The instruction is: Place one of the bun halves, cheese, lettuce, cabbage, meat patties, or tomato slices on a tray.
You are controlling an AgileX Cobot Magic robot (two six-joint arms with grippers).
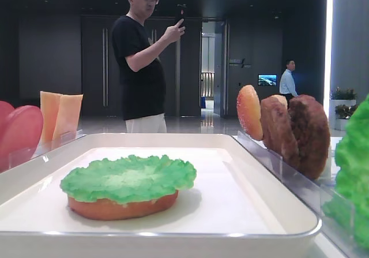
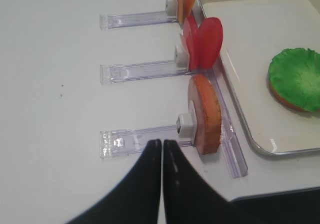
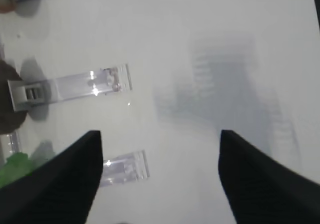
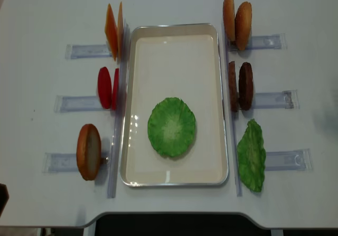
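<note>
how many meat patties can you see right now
2. Both meat patties stand on edge, side by side, in the middle holder right of the tray, between the buns and the lettuce stack. None seems hidden.

Dim lobby behind: dark panelled wall (image 1: 52, 56), lit open doorway (image 1: 209, 73) at centre, small glowing wall screen (image 1: 267, 79) right of it, bright vertical light strip (image 1: 329, 38) far right, glossy floor (image 1: 104, 123).

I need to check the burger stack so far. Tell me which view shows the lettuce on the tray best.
The low exterior view: the lettuce sits close up, lying on a bun half. The overhead exterior view shows its lettuce whole, but hides the bun. The left wrist view catches only part of it at the frame edge. The right wrist view misses it.
</note>
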